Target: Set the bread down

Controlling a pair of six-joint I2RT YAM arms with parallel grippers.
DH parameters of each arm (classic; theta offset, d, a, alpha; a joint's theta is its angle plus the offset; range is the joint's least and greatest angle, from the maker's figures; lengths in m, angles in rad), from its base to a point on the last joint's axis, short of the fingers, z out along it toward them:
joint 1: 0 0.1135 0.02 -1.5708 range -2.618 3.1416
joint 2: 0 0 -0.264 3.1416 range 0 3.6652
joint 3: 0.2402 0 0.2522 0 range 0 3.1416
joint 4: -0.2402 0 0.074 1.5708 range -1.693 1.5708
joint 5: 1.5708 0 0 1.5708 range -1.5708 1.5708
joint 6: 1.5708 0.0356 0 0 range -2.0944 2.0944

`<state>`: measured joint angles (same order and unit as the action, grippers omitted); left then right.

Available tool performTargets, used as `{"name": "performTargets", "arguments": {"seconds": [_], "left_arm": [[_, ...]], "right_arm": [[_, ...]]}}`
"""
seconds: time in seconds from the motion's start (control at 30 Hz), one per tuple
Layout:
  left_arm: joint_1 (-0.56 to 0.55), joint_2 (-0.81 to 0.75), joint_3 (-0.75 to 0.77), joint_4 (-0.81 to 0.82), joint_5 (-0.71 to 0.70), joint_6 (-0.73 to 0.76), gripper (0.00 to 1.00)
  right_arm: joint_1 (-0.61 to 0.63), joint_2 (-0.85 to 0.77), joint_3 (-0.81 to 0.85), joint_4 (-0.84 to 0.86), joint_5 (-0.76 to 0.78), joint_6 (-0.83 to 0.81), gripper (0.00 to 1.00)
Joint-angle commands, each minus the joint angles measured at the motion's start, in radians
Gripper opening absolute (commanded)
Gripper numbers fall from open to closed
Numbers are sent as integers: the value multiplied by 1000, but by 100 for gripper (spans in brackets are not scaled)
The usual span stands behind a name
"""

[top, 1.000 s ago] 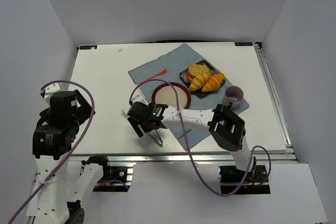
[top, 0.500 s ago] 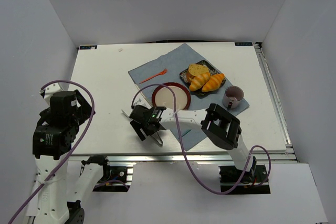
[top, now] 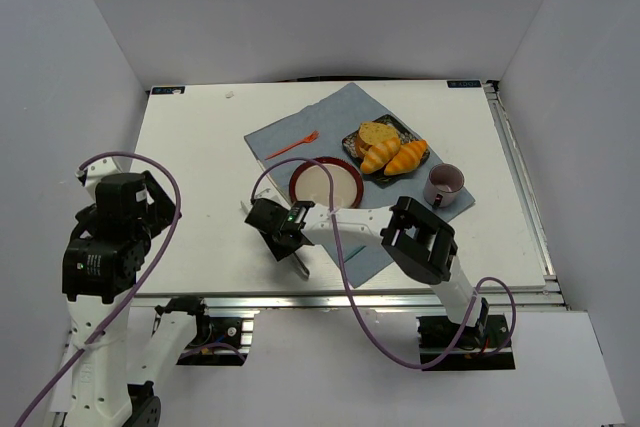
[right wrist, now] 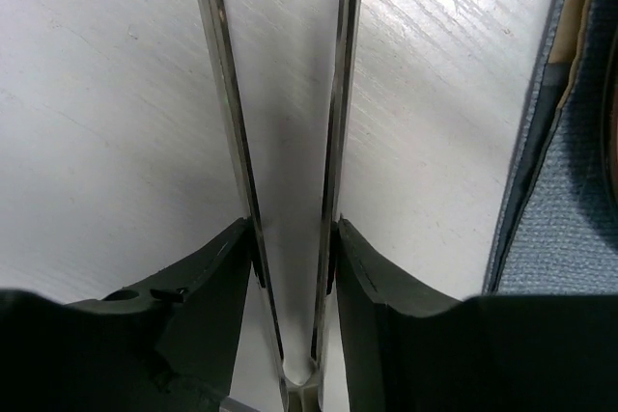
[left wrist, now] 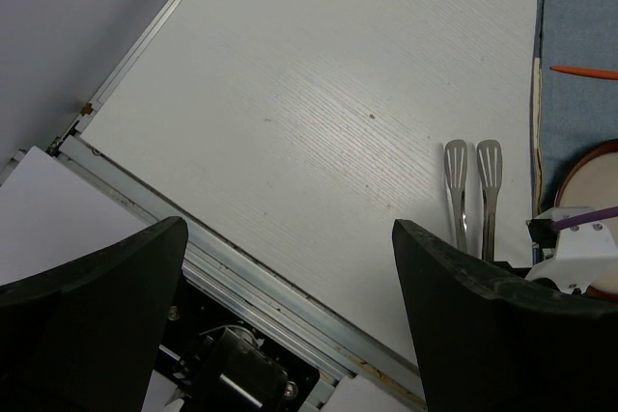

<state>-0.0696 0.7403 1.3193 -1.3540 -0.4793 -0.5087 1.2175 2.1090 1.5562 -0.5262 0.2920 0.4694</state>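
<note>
Right gripper (right wrist: 292, 250) around tongs (right wrist: 225, 94) beside cloth (right wrist: 560, 171)

The bread (top: 379, 156) lies in a tray (top: 403, 128) behind, perhaps touching, the plate (top: 318, 182).

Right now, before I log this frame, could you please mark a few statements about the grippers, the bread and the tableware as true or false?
1. The right gripper has a finger on either side of the metal tongs. True.
2. The golden-yellow croissant lies on the red plate. False: it lies on the dark tray beside the orange croissant and the bun. The plate holds no bread.
3. The left gripper holds the orange fork. False: it is open and holds nothing. The fork lies on the blue cloth.
4. The mug stands on the blue cloth, to the right of the red plate. True.
</note>
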Motion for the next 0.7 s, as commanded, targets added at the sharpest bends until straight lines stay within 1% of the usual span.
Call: {"name": "performTargets", "arguments": {"seconds": [0.0, 0.13, 0.3, 0.4, 0.43, 0.53, 0.63, 0.67], "left_arm": [[-4, 13, 27, -56, -18, 13, 98], [-4, 27, 76, -57, -64, 35, 98], [-4, 42, 201, -56, -117, 42, 98], [-4, 45, 242, -56, -146, 62, 98], [-4, 45, 244, -56, -150, 65, 98], [-4, 44, 227, -56, -144, 68, 98], [-4, 39, 199, -47, -122, 67, 98], [-4, 37, 192, -43, -116, 67, 98]], "right_arm": [[4, 11, 30, -75, -11, 26, 44], [4, -59, 97, -135, 10, 38, 44], [2, -208, 183, -210, 35, 104, 45], [-10, -291, 202, -283, 61, 167, 48], [-16, -311, 196, -299, 68, 184, 49], [-58, -438, 148, -328, 82, 244, 49], [-130, -550, 93, -339, 94, 296, 49], [-175, -575, 84, -345, 102, 302, 49]]}}
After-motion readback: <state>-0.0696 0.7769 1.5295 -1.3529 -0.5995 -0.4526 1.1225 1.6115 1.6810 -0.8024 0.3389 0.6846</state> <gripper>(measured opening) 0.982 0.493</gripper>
